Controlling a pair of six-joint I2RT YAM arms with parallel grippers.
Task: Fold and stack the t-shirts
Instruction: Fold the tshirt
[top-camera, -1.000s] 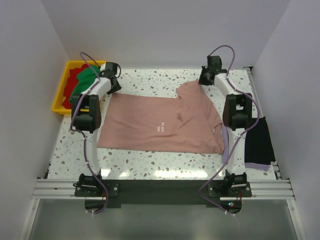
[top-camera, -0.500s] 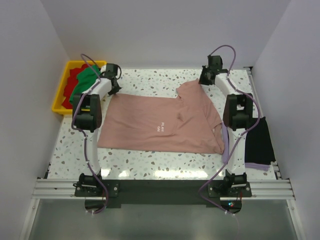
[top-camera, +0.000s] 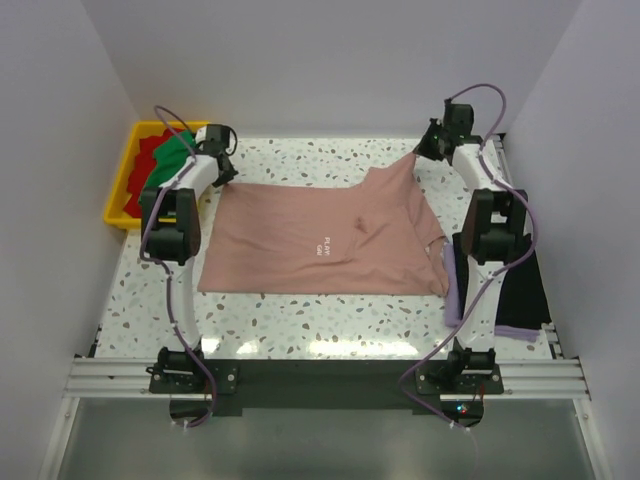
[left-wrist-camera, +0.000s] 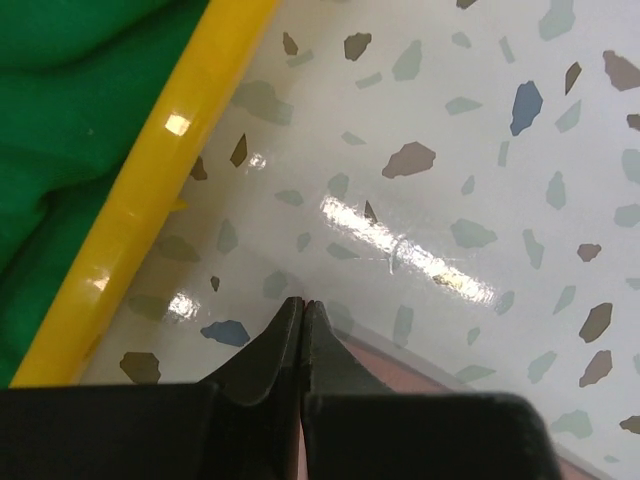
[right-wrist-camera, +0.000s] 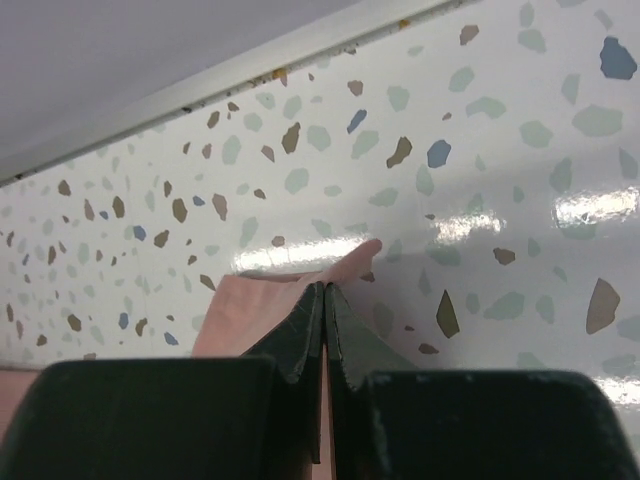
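Observation:
The dusty-pink t-shirt (top-camera: 320, 240) lies spread across the table's middle, with a small white print on it. My left gripper (top-camera: 222, 172) is shut on the shirt's far left corner, next to the yellow bin. In the left wrist view the closed tips (left-wrist-camera: 303, 303) pinch pink cloth (left-wrist-camera: 400, 375) low against the table. My right gripper (top-camera: 428, 150) is shut on the far right corner, lifted slightly. The right wrist view has pink fabric (right-wrist-camera: 250, 305) bunched around the closed tips (right-wrist-camera: 324, 288). A black t-shirt (top-camera: 522, 290) over a lavender one (top-camera: 452, 292) lies at the right edge.
The yellow bin (top-camera: 122, 175) at the far left holds a green t-shirt (top-camera: 172, 152) and a red one (top-camera: 138, 195). Its rim (left-wrist-camera: 150, 190) runs just left of my left fingers. White walls enclose the table on three sides.
My left gripper has closed on the pink shirt's far left corner. The right arm has swung right and back, pulling its corner outward and flattening the shirt's upper edge.

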